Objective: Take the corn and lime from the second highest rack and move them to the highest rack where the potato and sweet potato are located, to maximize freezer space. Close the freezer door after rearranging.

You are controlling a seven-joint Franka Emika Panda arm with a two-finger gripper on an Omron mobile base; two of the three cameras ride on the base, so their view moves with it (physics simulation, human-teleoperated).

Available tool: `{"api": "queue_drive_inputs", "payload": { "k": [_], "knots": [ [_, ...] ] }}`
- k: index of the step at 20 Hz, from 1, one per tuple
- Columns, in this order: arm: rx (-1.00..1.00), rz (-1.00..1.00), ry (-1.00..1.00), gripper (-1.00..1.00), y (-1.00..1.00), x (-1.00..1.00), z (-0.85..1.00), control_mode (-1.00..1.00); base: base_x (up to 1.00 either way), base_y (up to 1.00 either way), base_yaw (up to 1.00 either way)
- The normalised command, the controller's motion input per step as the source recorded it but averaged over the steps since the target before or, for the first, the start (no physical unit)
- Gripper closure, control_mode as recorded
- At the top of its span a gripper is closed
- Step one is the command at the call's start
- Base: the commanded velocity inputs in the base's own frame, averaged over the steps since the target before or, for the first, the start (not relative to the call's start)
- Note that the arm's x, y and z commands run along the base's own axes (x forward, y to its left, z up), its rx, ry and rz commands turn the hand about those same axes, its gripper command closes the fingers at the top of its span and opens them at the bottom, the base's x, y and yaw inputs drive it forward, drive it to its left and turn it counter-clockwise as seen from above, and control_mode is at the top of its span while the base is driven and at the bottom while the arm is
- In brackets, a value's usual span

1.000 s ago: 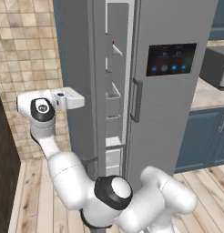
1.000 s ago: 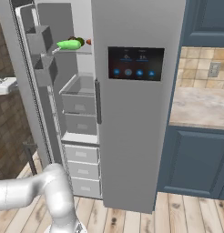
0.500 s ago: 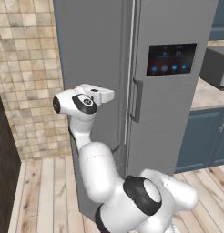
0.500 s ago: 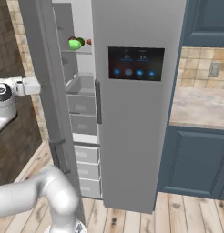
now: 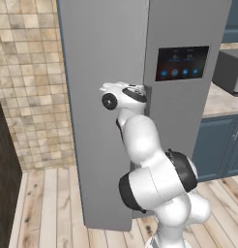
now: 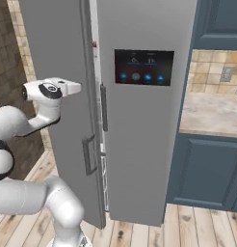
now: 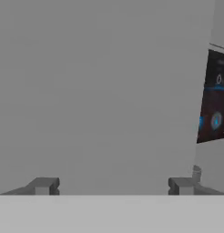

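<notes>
The claw point(image 7: 112, 185), fingers spread and grasping nothing, presses flat against the freezer door point(image 6: 58, 72) directly ahead of it to push it toward the freezer point(image 6: 144, 120); a narrow gap remains.

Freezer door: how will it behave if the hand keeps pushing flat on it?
The freezer door looks rigid, so likely swings rather than flexes. The open hand faces bare smooth panel; fingertips may slide. A narrow gap remains, so little travel probably needed.

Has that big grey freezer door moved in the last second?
Yes. The freezer door has swung toward the dispenser panel, leaving a narrow gap; the open gripper faces it.
</notes>
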Motion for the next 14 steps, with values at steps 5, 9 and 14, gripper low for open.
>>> {"api": "queue_drive_inputs", "payload": {
  "k": [5, 9, 14],
  "knots": [
    [0.06, 0.2, 0.08, -1.0, -0.04, 0.87, 0.27, -1.0, 0.0, 0.0, 0.0],
    [0.03, 0.14, 0.1, -1.0, 0.0, 0.71, 0.24, -1.0, 0.0, 0.0, 0.0],
    [0.01, 0.11, 0.09, -1.0, 0.0, 0.63, 0.17, -1.0, 0.0, 0.0, 0.0]
  ]
}}
